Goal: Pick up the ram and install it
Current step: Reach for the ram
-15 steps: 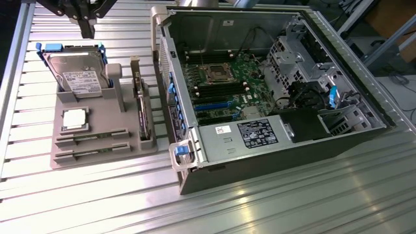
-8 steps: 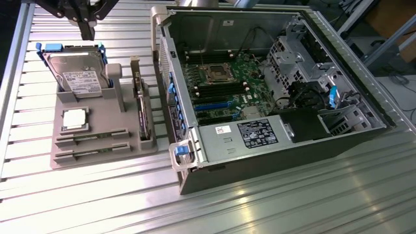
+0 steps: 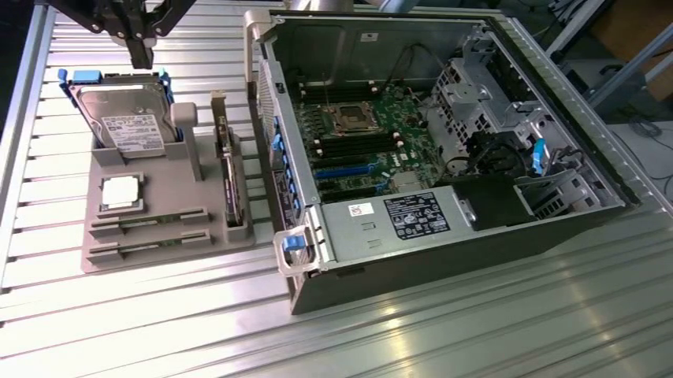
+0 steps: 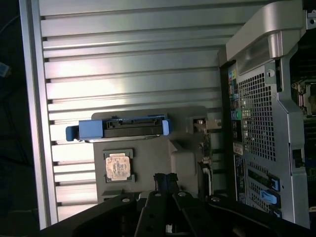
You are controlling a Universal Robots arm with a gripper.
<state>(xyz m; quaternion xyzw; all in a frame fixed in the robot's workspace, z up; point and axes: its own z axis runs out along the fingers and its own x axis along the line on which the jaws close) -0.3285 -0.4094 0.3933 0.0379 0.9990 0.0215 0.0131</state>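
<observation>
1. We see the ram point(image 3: 147, 224) as a thin dark stick. It sits on its edge in a slot at the near end of the gray tray point(image 3: 102, 169). A second stick point(image 3: 145, 247) that looks the same sits in the slot just beside it.
2. The ram's long side runs from the exterior view's left to its right, tipping up a little on the right. It looks flat and level in its slot.
3. Next along the tray we see the square CPU chip point(image 3: 121, 191), and then the hard drive point(image 3: 128, 122) at the far end.
4. The gripper point(image 3: 140, 57) hangs above the far end, up over the hard drive. Its fingers are pressed together and hold nothing.
5. So the ram lies well apart from the gripper, down the whole tray, past the drive and the chip.
6. The open computer case point(image 3: 347, 283) rests on the bench point(image 3: 474, 331), on the exterior view's right of the tray.
</observation>
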